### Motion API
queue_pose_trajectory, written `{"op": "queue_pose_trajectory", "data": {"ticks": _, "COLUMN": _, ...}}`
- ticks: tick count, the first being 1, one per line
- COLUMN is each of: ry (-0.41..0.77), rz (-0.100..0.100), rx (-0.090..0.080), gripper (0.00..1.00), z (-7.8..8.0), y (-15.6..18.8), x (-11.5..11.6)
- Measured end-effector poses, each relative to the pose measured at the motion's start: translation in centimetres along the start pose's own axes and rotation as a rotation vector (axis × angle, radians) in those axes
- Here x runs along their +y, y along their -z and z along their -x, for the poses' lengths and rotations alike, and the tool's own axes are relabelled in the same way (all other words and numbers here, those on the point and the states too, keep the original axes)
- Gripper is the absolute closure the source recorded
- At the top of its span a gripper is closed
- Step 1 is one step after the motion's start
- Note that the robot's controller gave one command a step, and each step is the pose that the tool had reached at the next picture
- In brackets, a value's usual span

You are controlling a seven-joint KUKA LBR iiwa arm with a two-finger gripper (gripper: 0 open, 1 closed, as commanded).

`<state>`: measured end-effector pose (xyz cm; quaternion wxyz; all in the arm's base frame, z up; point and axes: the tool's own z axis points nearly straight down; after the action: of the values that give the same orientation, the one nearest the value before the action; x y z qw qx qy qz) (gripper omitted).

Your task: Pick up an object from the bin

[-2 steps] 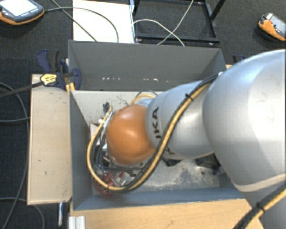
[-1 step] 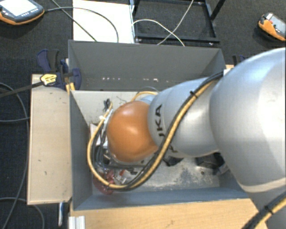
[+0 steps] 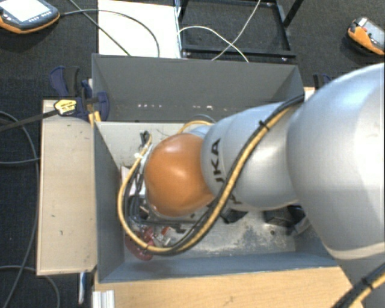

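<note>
The camera is looking down into the grey metal bin (image 3: 192, 90) from above, slightly sideways, the arm (image 3: 325, 156) entering from its right.

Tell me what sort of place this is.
Probably a robotics lab or test cell: a large silver KUKA arm reaches into a grey metal bin, with loose white cables and an orange-edged handheld device on the dark floor.

The floor (image 3: 24, 72) is a dark, rough carpet. An orange device (image 3: 27, 15) lies at 10 o'clock, a second orange device (image 3: 367, 33) at 2 o'clock. At 12 o'clock stands a black metal frame (image 3: 240, 7), crossed by a white cable (image 3: 228, 45). A dark cable (image 3: 24, 122) runs at 9 o'clock.
</note>
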<state>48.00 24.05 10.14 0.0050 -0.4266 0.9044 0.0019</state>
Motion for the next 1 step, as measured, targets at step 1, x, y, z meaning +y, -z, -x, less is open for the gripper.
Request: {"op": "queue_pose_trajectory", "data": {"ticks": 1, "ry": -0.002, "rz": 0.001, "rx": 0.001, "gripper": 1.0, "z": -0.03, "y": 0.73, "x": 0.03}}
